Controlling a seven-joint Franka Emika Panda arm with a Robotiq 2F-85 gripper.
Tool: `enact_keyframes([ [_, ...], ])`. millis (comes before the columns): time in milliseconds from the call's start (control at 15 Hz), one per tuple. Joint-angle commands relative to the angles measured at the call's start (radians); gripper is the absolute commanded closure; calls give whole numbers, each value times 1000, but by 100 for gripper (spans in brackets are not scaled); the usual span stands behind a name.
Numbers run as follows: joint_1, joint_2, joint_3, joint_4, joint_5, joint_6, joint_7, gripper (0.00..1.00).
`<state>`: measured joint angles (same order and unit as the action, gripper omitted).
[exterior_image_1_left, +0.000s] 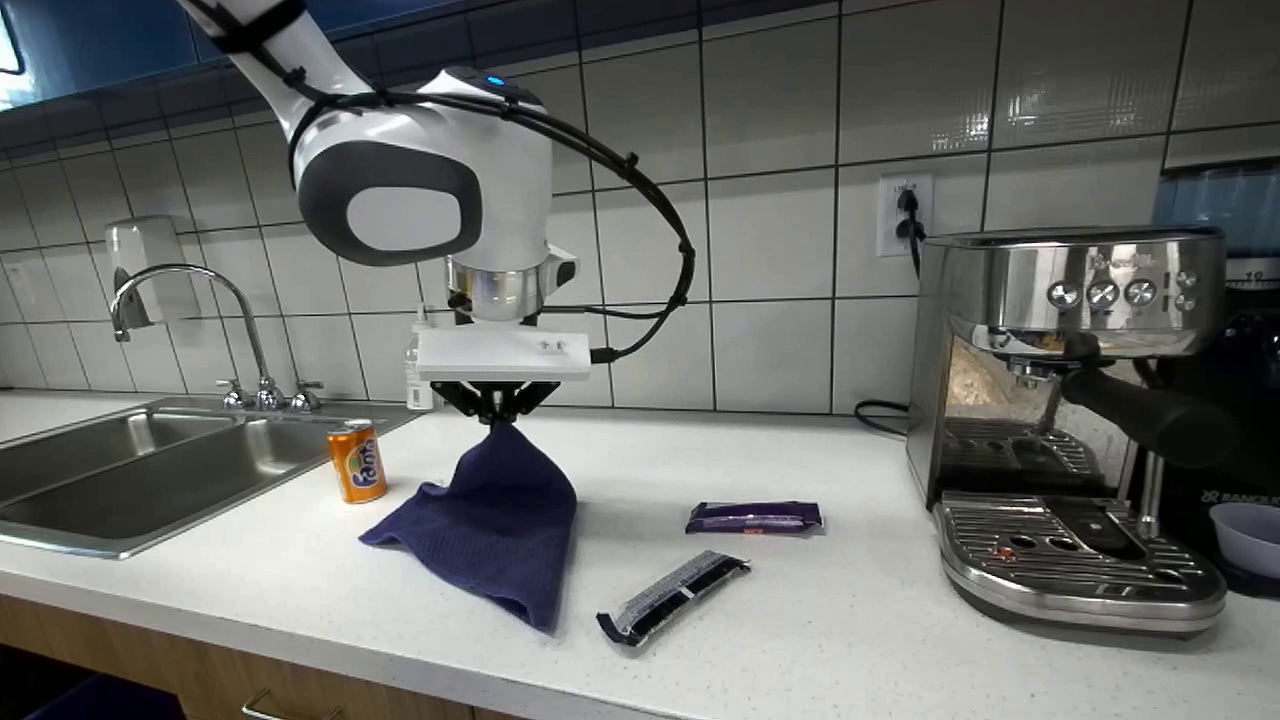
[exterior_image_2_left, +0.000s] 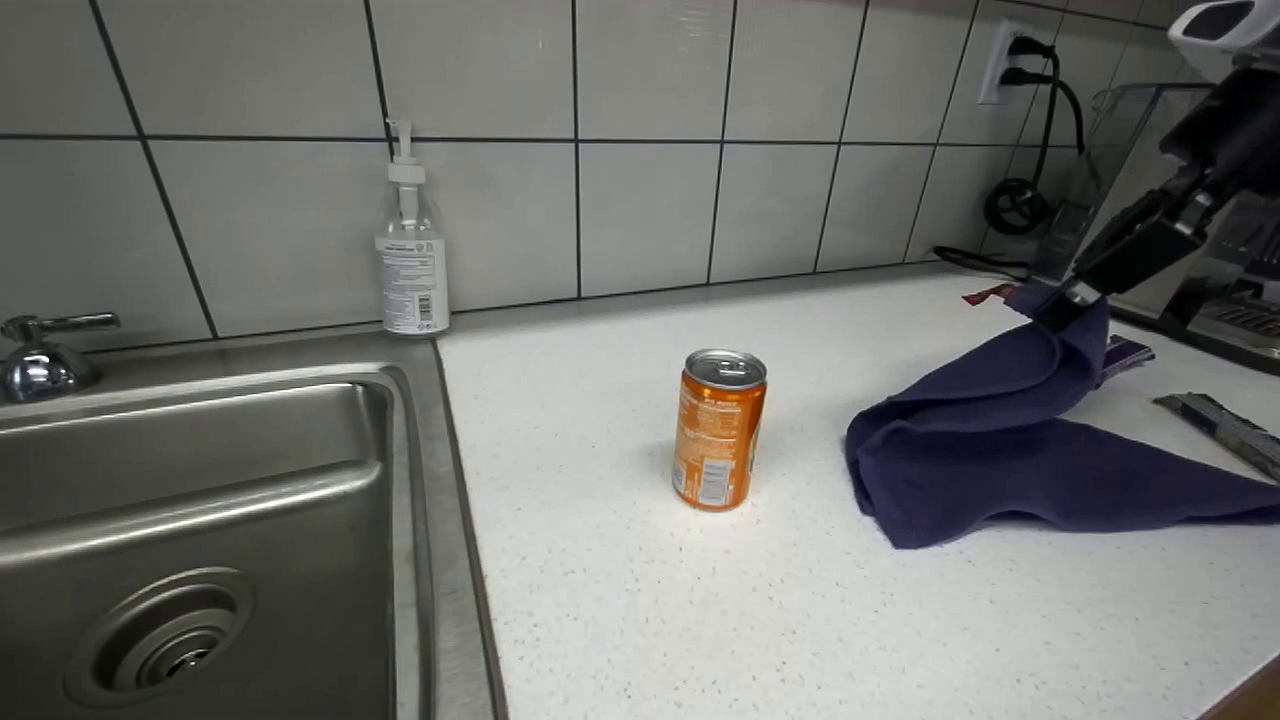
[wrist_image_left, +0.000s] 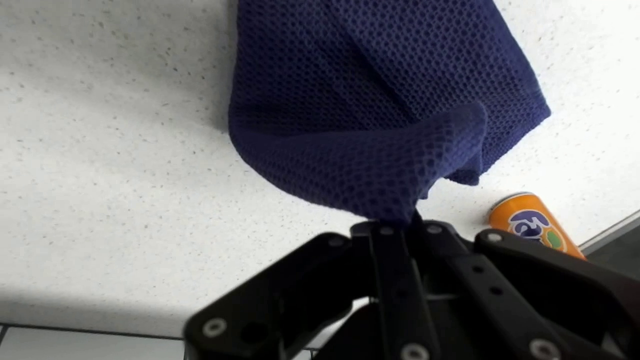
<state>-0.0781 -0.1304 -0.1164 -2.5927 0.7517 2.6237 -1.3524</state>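
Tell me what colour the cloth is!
The cloth is dark purplish blue; it shows best in the wrist view.

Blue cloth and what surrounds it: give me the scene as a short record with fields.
gripper: shut, pinching the blue cloth
cloth pose: peaked at the grip, lower part on the white counter
drink: orange Fanta can, upright, between cloth and sink
wrapped items: purple packet and black-and-silver packet, lying apart
appliance: coffee machine, on the counter
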Motion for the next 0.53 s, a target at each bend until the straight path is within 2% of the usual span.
enact_keyframes([
  [0, -18, -13, -20, -18, -27, -14, -22, 99],
  [467, -23, -31, -62, -53, -64, -23, -29, 99],
])
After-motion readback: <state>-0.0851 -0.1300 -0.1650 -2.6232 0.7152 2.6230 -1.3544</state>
